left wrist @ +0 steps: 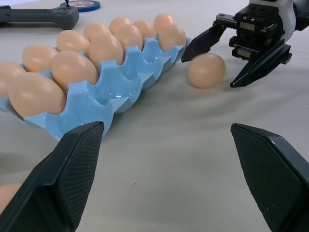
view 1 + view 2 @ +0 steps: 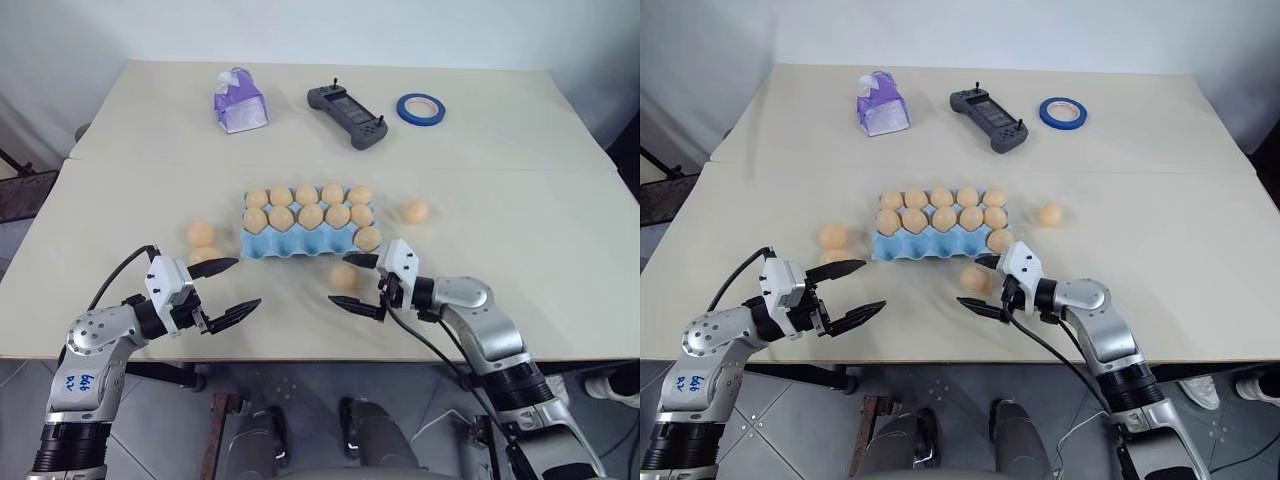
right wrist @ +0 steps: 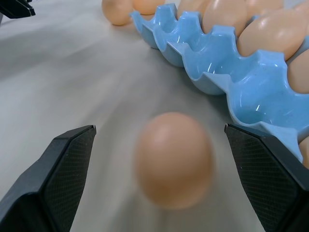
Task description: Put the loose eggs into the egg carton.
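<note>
From the head cameras, the egg carton (image 2: 300, 235) sits at the table's middle, its two far rows filled with eggs and one more egg (image 2: 368, 238) in the near row's cup at the 3 o'clock end; the other near cups are bare. Loose eggs lie around it: one (image 2: 416, 211) at 3 o'clock from the carton, two at 9 o'clock, the farther (image 2: 201, 233) and the nearer (image 2: 205, 256) just beside each other, and one (image 2: 344, 277) at 5 o'clock. The right gripper (image 2: 359, 282) stands with its fingers spread wide, that last egg between them, neither finger pressing it. The left gripper (image 2: 227, 290), at 7 o'clock from the carton, is also spread wide and holds nothing. At 12 o'clock on the table (image 2: 520, 220) lie a purple tissue pack (image 2: 239, 101), a grey controller (image 2: 347, 115) and a blue tape roll (image 2: 421, 109).

In the left wrist view, both black fingers (image 1: 67, 183) stand far apart over bare tabletop; the carton's blue wall runs alongside, and beyond it the right gripper brackets the loose egg (image 1: 206, 70).

In the right wrist view, the egg (image 3: 174, 159) lies on the table between the wide-set fingers (image 3: 53, 186), touching neither, with the carton's empty near cups (image 3: 251, 99) just beside it.
</note>
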Motion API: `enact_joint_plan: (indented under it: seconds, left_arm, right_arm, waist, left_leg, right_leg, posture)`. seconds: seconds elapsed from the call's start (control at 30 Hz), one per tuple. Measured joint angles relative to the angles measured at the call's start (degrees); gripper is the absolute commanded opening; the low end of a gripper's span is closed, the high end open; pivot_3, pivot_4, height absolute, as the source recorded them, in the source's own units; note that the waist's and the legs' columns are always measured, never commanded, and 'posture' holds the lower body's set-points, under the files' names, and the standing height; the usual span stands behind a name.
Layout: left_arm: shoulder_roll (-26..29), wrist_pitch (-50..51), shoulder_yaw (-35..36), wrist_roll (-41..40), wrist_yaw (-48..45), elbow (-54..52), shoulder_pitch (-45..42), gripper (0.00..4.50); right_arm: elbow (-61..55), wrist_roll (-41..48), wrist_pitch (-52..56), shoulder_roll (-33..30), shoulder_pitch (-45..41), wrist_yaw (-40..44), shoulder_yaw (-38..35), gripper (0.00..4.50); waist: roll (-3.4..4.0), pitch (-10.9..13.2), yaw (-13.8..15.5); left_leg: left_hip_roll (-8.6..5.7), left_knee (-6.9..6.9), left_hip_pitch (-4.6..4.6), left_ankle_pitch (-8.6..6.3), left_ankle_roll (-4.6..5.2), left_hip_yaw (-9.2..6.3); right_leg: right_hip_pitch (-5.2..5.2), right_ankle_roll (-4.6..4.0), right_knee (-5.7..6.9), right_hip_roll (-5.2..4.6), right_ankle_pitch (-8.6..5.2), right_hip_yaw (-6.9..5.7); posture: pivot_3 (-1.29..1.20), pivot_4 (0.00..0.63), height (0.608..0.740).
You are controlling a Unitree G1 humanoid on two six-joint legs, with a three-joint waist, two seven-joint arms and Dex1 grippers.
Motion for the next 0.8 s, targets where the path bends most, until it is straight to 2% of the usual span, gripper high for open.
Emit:
enact_joint_plan:
  seconds: [0.53,0.8]
  left_arm:
    - [0.16,0.02,-0.02,0.0,-0.14,-0.39,-1.69,4.5]
    - [0.3,0.11,-0.01,0.0,0.01,-0.63,-0.47,4.5]
  right_arm:
    - [0.82,-1.64,0.05,0.78,-0.22,-0.14,1.12,4.47]
    - [2.27,-2.0,-0.83,2.86,-0.37,-1.2,2.16,1.79]
  waist:
    - [0.0,0.0,0.0]
    - [0.0,0.0,0.01]
  left_leg:
    - [0.0,-0.02,0.0,-0.02,-0.03,0.0]
    - [0.01,-0.02,-0.01,-0.03,-0.05,0.0]
  right_leg:
    - [-0.01,0.0,-0.01,0.0,0.0,-0.03]
    - [-0.02,-0.01,-0.01,-0.02,0.0,-0.1]
  posture:
    - [0.0,0.15,0.74]
    - [0.0,0.15,0.74]
